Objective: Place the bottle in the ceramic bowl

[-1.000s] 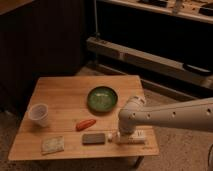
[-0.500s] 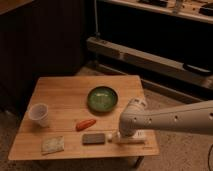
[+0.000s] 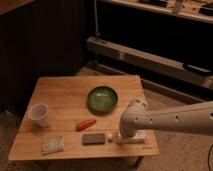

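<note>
Bottle (image 3: 131,139), pale and lying on its side, rested near the lower right edge of the wooden table (image 3: 65,92), its small cap end pointing left toward the lower middle of the frame. The gripper (image 3: 121,135) sat low over it at the end of the white arm (image 3: 175,118), which reached in from the right edge of the frame. From where I stood the wrist covered the tip, so I could not tell how far apart its two prongs stood, or whether they had hold of the bottle at all.

Just left of the cap lay a small dark grey rectangular block (image 3: 93,138), flat on the wood. Above and left of that, an orange-red carrot-shaped piece (image 3: 86,124) lay at a slight tilt. Farther up, near the middle of the frame, stood the green ceramic bowl (image 3: 103,98), well apart from the bottle and with only a pale glint showing inside.

At the left side of the table stood a white cup (image 3: 39,114), upright. Below it, near the lower left corner, lay a pale speckled pad, perhaps a sponge (image 3: 53,145).

Behind the table, dark shelving (image 3: 150,55) ran across the upper right of the frame.
</note>
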### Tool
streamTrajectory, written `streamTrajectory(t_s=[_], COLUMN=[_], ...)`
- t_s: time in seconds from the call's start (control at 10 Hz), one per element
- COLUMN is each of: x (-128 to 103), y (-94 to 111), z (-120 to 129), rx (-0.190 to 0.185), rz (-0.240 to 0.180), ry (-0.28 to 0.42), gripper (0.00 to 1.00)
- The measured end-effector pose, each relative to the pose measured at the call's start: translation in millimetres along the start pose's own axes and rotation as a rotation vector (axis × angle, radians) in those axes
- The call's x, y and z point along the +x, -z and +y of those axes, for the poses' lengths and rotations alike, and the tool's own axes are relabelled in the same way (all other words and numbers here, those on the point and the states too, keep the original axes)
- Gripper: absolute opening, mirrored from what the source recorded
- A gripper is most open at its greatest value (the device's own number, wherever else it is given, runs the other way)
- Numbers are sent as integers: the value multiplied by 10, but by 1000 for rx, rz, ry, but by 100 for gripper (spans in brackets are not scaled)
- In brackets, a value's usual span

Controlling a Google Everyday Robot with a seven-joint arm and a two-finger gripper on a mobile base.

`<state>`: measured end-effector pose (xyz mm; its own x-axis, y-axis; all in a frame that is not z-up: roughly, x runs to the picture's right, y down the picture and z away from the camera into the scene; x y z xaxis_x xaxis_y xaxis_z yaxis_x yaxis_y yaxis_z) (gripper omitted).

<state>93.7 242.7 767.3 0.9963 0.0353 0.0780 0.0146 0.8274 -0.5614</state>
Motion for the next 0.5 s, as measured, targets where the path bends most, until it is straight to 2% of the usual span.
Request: streamTrajectory(t_s=[0.3,0.5], x=[75,109], y=[-231,-277], z=[56,69], rx=[-13,-16], rz=[-30,-44], ry=[46,64], gripper=[80,80])
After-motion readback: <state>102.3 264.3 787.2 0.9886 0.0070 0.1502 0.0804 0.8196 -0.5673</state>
